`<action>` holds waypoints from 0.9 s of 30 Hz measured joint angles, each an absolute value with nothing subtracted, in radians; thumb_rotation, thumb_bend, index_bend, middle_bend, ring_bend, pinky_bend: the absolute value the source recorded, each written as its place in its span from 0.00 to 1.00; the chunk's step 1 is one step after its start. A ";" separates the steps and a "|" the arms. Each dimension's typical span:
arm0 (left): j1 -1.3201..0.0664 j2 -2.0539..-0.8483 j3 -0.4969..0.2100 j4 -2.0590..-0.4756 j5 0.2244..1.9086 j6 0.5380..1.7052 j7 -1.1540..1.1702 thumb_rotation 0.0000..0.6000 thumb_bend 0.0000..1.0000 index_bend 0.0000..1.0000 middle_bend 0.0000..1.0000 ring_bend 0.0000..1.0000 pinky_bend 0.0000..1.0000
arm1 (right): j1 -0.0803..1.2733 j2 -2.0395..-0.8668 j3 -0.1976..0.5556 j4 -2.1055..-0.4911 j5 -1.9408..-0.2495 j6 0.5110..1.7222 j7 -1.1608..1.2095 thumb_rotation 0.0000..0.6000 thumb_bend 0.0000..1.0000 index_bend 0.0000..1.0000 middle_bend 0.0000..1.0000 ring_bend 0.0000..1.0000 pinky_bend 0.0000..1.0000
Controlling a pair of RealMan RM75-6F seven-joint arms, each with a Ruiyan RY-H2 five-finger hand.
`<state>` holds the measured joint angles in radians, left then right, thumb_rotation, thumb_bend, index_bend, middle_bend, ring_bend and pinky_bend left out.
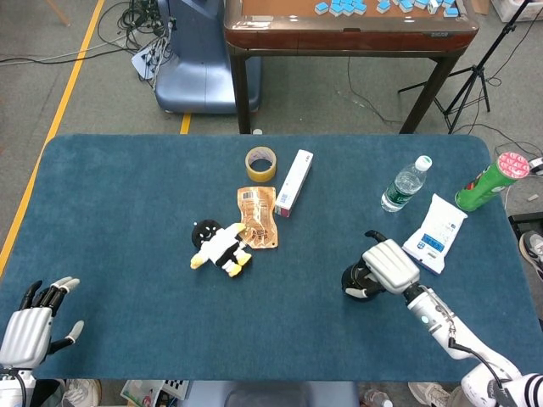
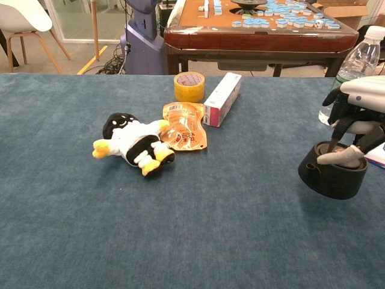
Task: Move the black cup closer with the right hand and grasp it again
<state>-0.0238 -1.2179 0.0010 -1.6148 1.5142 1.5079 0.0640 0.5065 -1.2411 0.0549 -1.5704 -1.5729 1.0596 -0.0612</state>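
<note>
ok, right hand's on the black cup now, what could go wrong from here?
1. The right hand grips the black cup from above, fingers on its top; a shallow hold like that could slip or tip it.
2. The water bottle and white wipes pack lie just beyond; a swing of the arm may knock them.

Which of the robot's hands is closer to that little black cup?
Right. The right hand sits on top of the black cup, fingers reaching down over it. The left hand is far off at the table's opposite near corner.
</note>
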 measured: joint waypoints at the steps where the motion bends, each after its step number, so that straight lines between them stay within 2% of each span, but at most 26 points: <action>1: -0.024 -1.218 0.001 -1.615 1.515 1.508 0.065 1.00 0.27 0.20 0.17 0.21 0.04 | 0.506 -1.239 0.056 -1.574 -1.572 1.063 -0.060 0.45 0.00 1.00 1.00 0.91 0.19; 7: -0.025 -1.218 0.000 -1.616 1.516 1.508 0.067 1.00 0.27 0.20 0.17 0.21 0.04 | 0.504 -1.231 0.059 -1.592 -1.570 1.086 -0.088 0.43 0.02 1.00 1.00 0.92 0.20; 12: -0.025 -1.218 0.000 -1.615 1.516 1.508 0.066 1.00 0.27 0.20 0.17 0.21 0.04 | 0.497 -1.233 0.070 -1.611 -1.569 1.124 -0.153 0.43 0.34 1.00 1.00 0.93 0.22; 14: -0.025 -1.218 0.001 -1.613 1.516 1.508 0.064 1.00 0.27 0.20 0.17 0.21 0.04 | 0.495 -1.233 0.074 -1.621 -1.567 1.135 -0.173 0.43 0.39 1.00 1.00 0.93 0.22; 23: -0.023 -1.224 0.002 -1.598 1.513 1.507 0.050 1.00 0.27 0.20 0.17 0.21 0.04 | 0.492 -1.231 0.084 -1.655 -1.542 1.149 -0.244 0.47 0.47 1.00 1.00 0.93 0.22; 27: -0.022 -1.226 0.002 -1.591 1.511 1.506 0.043 1.00 0.27 0.20 0.17 0.21 0.04 | 0.493 -1.235 0.084 -1.658 -1.535 1.147 -0.253 0.53 0.48 1.00 1.00 0.93 0.25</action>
<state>-0.0222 -1.2255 0.0016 -1.5907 1.5111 1.5063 0.0427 0.4931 -1.2347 0.0844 -1.6581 -1.5350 1.1474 -0.2528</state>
